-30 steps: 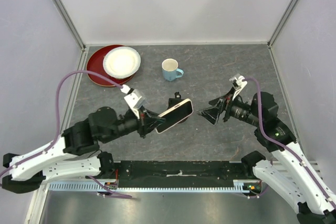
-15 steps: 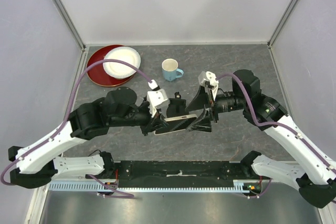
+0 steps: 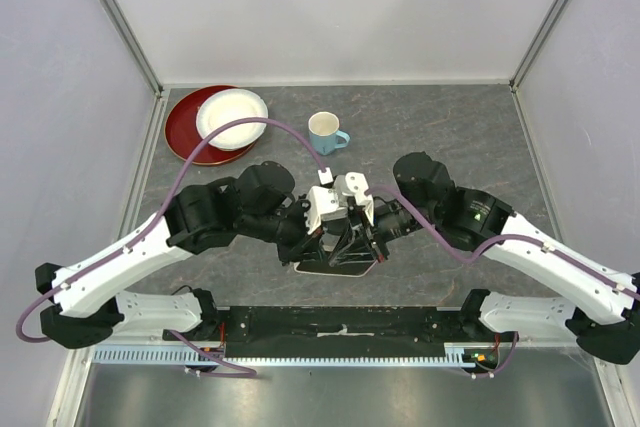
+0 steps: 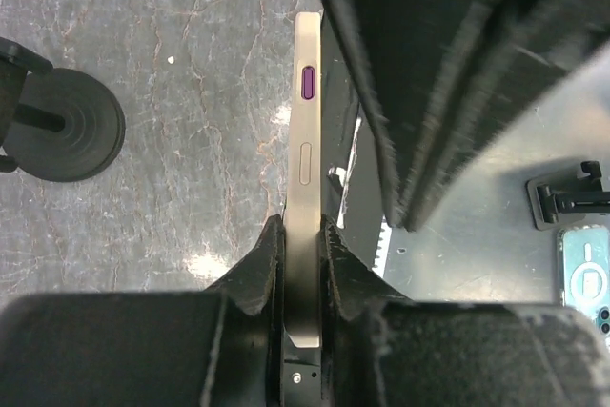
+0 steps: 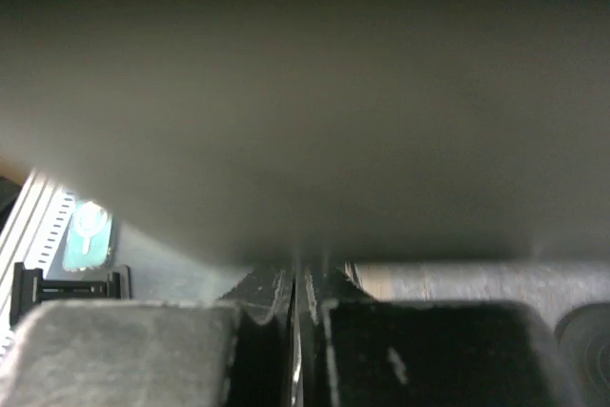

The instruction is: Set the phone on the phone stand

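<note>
The phone [image 4: 305, 140] shows edge-on in the left wrist view, a pale beige strip with a purple side button. My left gripper [image 4: 303, 228] is shut on its near end. From above, both grippers meet at the table's middle, left gripper [image 3: 318, 230] and right gripper [image 3: 366, 237], with the phone [image 3: 335, 268] a dark slab under them. The black phone stand [image 4: 65, 127] sits on the table behind the phone; the arms hide it from above. My right gripper [image 5: 297, 278] is shut, with nothing clearly between its fingers. A blurred grey surface fills the view above it.
A white plate [image 3: 232, 117] lies on a red plate [image 3: 183, 137] at the back left. A pale blue mug [image 3: 325, 132] stands behind the grippers. The black front rail [image 3: 340, 332] runs along the near edge. The right gripper's black body [image 4: 448, 73] hangs close on the phone's right.
Both arms swung inward and now meet at the middle. The phone turned from tilted face-up to edge-on, well above the table. The right gripper went from wide open to shut.
</note>
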